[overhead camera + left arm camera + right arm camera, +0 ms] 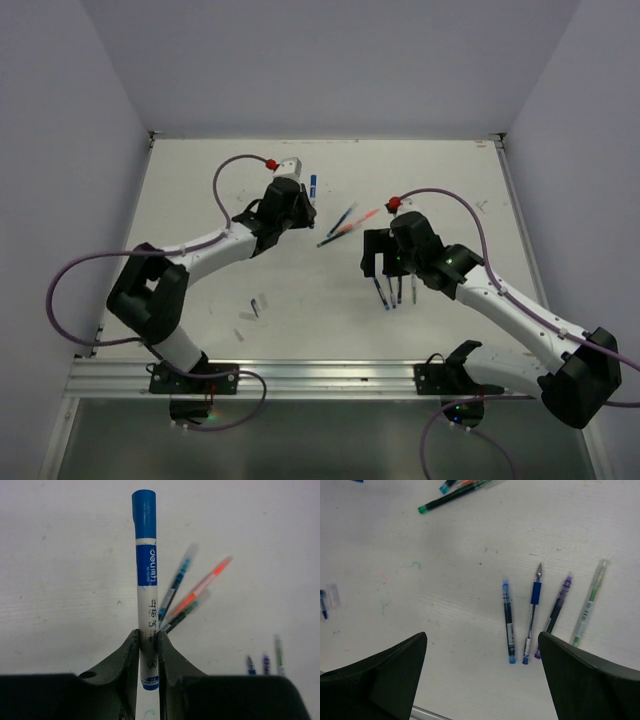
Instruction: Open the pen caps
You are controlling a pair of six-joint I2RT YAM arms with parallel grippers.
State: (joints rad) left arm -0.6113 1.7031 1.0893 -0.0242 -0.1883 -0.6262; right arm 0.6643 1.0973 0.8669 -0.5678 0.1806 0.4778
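My left gripper [148, 634] clamps the marker [146, 595] by its tail, leaving its blue cap [144, 514] exposed for my right gripper [482, 637], spread wide and empty.

We see the left arm [205, 245] and the right arm [515, 305] built alike: slim white links between bulky black joint housings, each bolted down on a black base plate [195, 378]. A thin purple cable [58, 295] runs along each arm in loose loops and ends at a red plug [271, 164] near the wrist. We note a small white block [290, 168] beside the left plug and a tiny green light [452, 262] on the right arm. The left gripper [148, 636] and the right gripper [482, 636] have matte black, wedge-shaped fingers; a round hole [87, 674] sits in the left one's body.
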